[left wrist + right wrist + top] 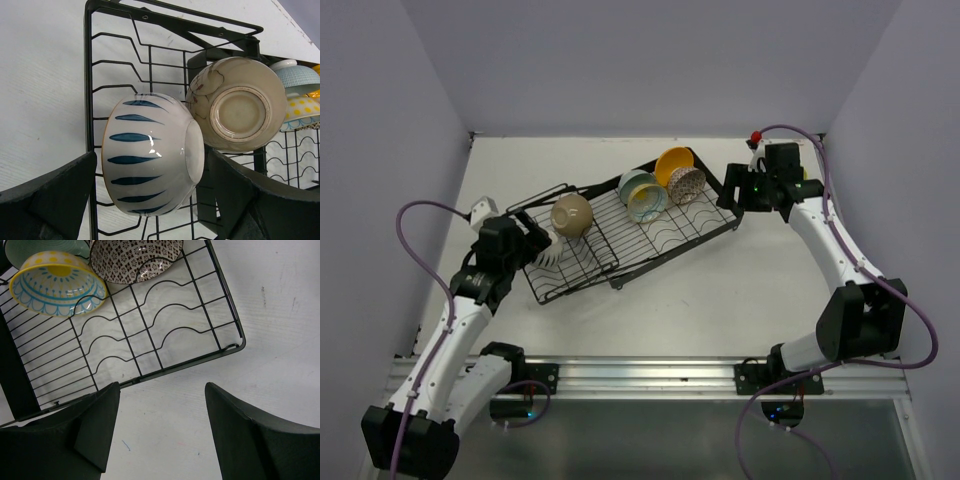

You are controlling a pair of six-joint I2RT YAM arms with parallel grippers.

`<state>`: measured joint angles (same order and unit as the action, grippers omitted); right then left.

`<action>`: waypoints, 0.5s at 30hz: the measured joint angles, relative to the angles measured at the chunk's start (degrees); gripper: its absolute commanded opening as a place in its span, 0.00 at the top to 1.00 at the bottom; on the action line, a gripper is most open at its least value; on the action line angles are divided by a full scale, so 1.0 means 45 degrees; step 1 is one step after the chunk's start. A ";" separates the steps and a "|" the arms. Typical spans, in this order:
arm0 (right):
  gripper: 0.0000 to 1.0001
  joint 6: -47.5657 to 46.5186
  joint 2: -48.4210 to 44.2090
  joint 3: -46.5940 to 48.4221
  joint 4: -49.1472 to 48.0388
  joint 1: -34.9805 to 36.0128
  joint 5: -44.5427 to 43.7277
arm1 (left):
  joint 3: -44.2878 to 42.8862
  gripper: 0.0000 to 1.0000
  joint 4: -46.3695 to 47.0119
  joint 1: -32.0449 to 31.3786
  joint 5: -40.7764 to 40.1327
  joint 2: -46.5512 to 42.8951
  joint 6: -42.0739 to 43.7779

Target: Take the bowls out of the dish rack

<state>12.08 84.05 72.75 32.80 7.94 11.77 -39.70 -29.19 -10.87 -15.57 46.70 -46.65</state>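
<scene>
Left hand [151,165]: open, its jaws standing either side of a glossy white ceramic bowl with blue leaf strokes [145,140]; I see no firm pinch
That bowl: tipped on its side at the left end of the black wire dish rack [89,75]
Right hand [161,390]: open and empty, over the white table [280,315] just off the rack's right corner
Risk: the bowl's round, slick wall could squirt out if the jaws close off-centre
Risk: the round beige bowl with brown marks [240,107] sits just beside it, so the finger in that narrow gap may knock it
Rack holds: also a yellow-and-blue patterned bowl [57,282], a brown-and-white patterned bowl [135,257] and an orange-yellow bowl [673,160], crowded at the right end
</scene>
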 measured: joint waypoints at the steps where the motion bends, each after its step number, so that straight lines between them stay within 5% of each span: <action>1: 0.27 -0.0005 0.0000 -0.0005 -0.0015 0.0000 0.0000 | 0.0000 0.05 0.0029 0.0000 -0.0019 0.0063 0.0068; 15: 0.27 0.0000 0.0083 -0.0010 -0.0068 0.0010 0.0000 | 0.0058 0.34 0.0267 0.0015 -0.0219 0.0311 0.0510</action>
<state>12.08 84.42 72.71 32.49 7.99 11.77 -39.44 -27.99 -10.81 -16.56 48.10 -44.36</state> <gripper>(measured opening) 0.728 0.716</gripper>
